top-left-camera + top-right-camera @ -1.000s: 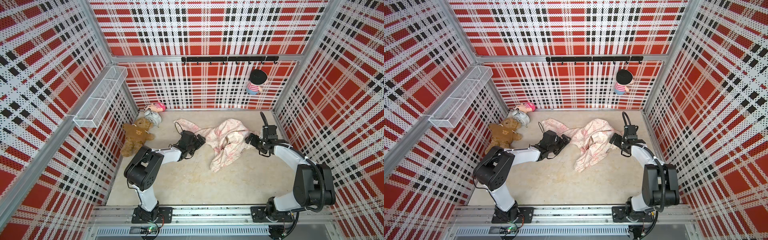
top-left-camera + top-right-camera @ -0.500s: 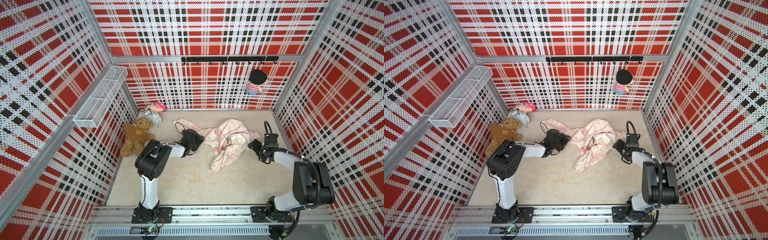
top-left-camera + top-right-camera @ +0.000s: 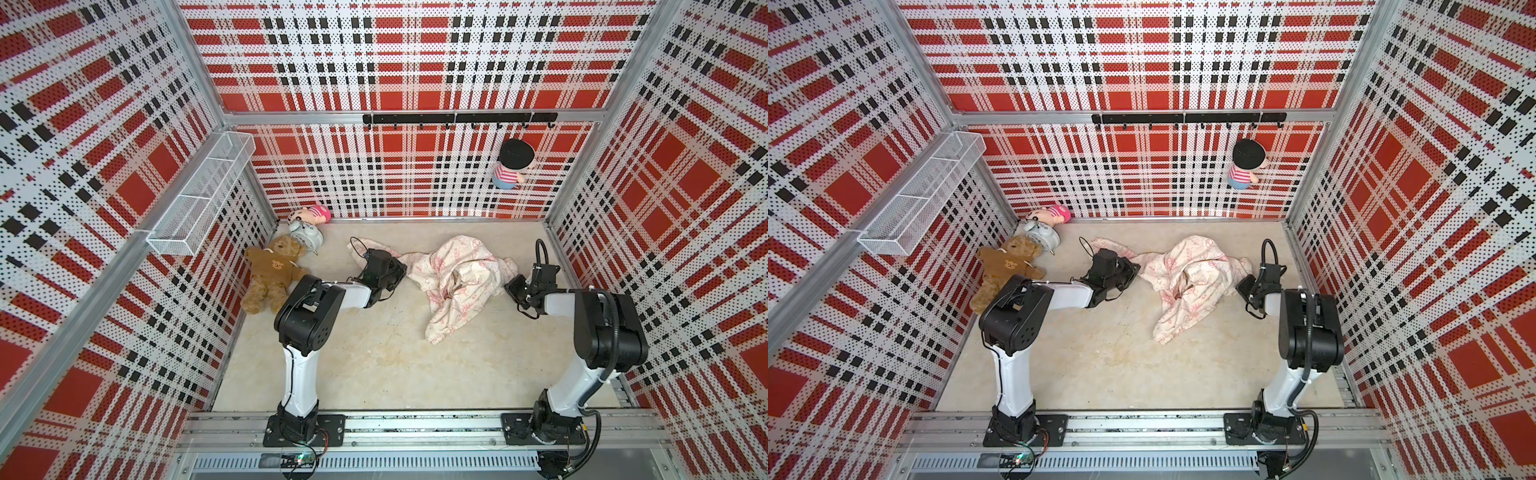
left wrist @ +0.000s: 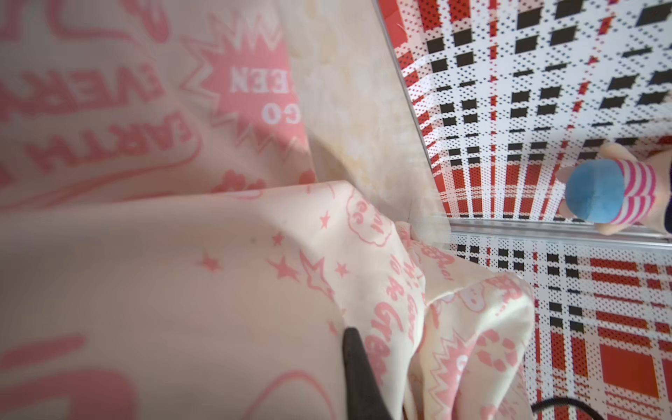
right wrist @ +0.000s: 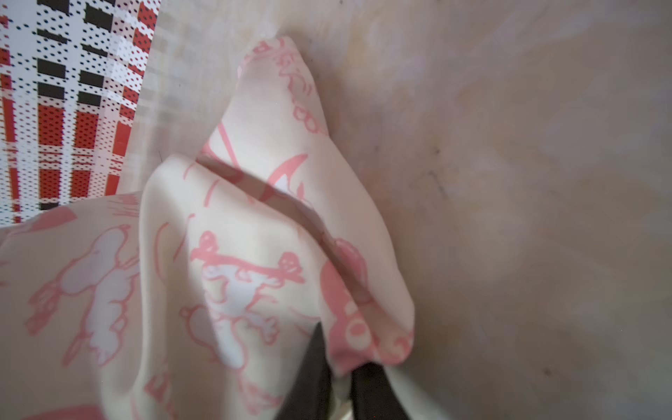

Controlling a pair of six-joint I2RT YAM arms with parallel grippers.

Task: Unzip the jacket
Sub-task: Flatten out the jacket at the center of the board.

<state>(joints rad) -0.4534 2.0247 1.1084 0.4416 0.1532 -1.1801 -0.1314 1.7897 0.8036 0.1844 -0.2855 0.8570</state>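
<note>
**Crumpled jacket (image 3: 457, 278) gripped at both ends, zipper nowhere in sight**

The jacket lies bunched on the counter (image 3: 374, 357), centre-right in both top views. Its long axis runs left to right between the arms, and one limb trails toward the lower frame; which end is the hood cannot be told. The left claw (image 3: 398, 271) is pressed together at the left edge, seemingly on a fold. The right claw (image 3: 510, 285) pinches a fold at the right edge. Unzipping looks unstarted: the front needs spreading and the pull finding.
</note>
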